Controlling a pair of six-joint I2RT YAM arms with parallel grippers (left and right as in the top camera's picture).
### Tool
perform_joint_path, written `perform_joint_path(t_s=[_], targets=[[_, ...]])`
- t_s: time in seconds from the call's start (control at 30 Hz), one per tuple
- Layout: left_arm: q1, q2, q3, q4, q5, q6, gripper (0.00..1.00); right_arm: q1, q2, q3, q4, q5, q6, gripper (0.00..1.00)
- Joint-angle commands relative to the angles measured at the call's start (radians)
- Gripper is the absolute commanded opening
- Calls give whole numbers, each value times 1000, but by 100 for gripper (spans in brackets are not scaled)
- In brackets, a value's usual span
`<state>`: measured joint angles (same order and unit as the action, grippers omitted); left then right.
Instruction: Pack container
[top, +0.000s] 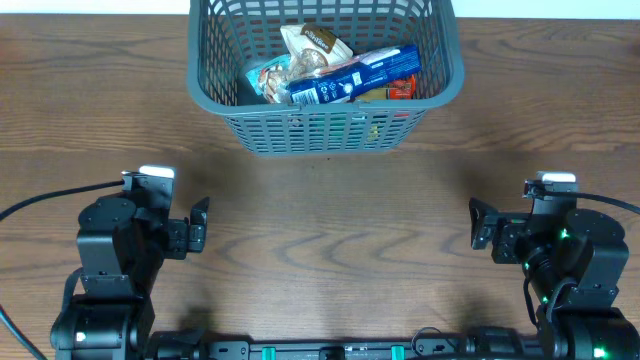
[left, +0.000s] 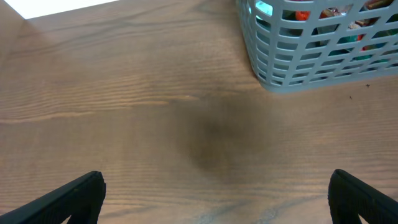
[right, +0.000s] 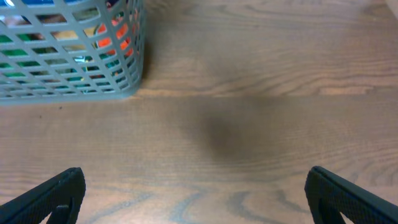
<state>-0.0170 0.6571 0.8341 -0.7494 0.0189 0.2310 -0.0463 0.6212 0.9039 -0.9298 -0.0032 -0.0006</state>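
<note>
The container (top: 322, 128) is set at the middle of the table's far edge, partly cut off by the top of the overhead view. It is made of grey plastic, rectangular, with slotted lattice walls and a thick rounded rim. Several packets are piled inside: a long blue packet (top: 356, 77) lies across the heap, a crinkled beige packet (top: 314, 44) is behind it, and an orange-red packet (top: 402, 89) is beside its right end. White print is seen on the blue packet, but none of it can be read.

The table (top: 330, 235) is of brown wood with a streaked, wavy grain. A pale strip is visible beyond its far edge.

Near the front corners, the left gripper (left: 216, 190) and the right gripper (right: 196, 190) are spread wide over bare wood, with nothing held by either.
</note>
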Motion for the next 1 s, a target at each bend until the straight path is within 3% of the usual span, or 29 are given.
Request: perform_joint_path(t_s=[0.0, 0.7, 0.97], targets=[[-2, -10, 5, 8, -2, -20, 99, 9, -7, -2, -17, 14, 0, 99], [-2, -6, 5, -8, -2, -20, 99, 15, -16, -2, -141, 22, -3, 99], [-2, -6, 5, -8, -2, -20, 99, 54, -270, -45, -100, -28, -4, 99]])
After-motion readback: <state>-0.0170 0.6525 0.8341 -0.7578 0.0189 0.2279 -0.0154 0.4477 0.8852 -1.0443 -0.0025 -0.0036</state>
